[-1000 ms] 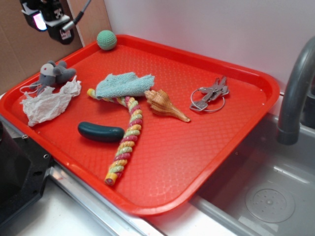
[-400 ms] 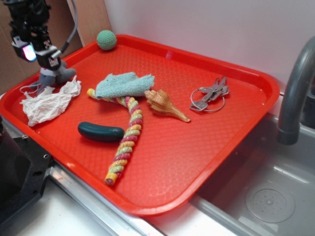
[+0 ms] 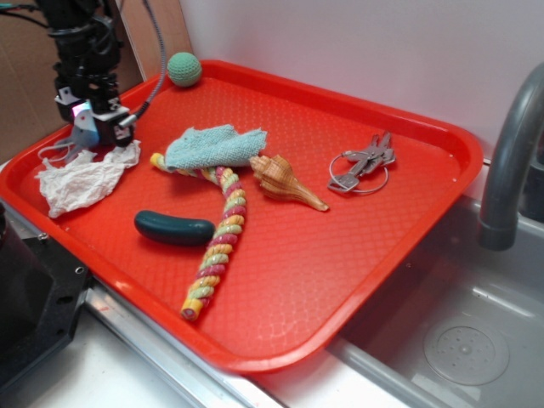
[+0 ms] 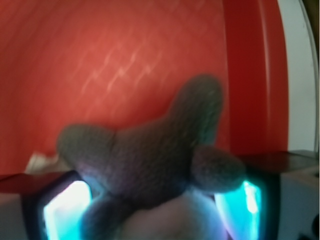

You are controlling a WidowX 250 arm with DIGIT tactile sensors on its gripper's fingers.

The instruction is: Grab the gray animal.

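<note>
In the exterior view, the gripper stands low over the gray plush mouse, which lies just beside the crumpled tissue on the red tray. In the wrist view, the mouse sits between the two fingers, which are apart; I cannot tell if they grip it.

Exterior camera: high, off to side, looks down obliquely across whole red tray, faucet beyond tray's right side, my tool at its back left. Wrist camera: rides on my arm, faces down, very near, blurred, gray animal fills lower middle of frame. Shared: gray animal, tray rim.
</note>
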